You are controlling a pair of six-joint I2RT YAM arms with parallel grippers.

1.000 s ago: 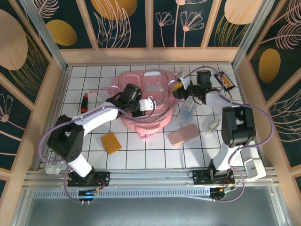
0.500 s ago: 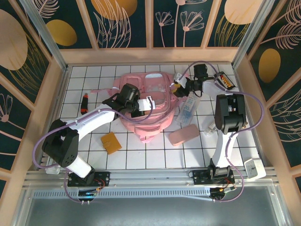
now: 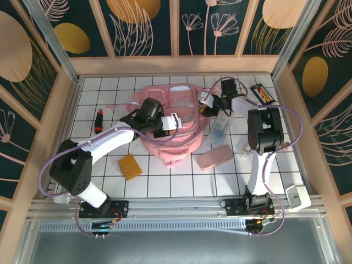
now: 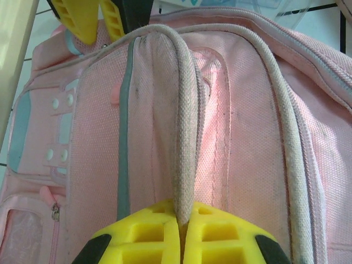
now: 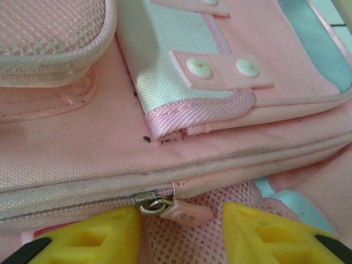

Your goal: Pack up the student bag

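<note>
Pink soft fabric backpack (image 3: 170, 137): left gripper (image 4: 184, 220) pinches its corded ridge; right gripper (image 5: 181, 223), at its two o'clock, stands spread astride a pink zipper pull (image 5: 184, 213).

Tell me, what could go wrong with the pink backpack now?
1. The left fingers pinch only a thin fabric ridge of the student bag; it might slip out when pulled.
2. The right fingers stand open on either side of the small zipper pull; closing could miss it and catch mesh instead.
</note>
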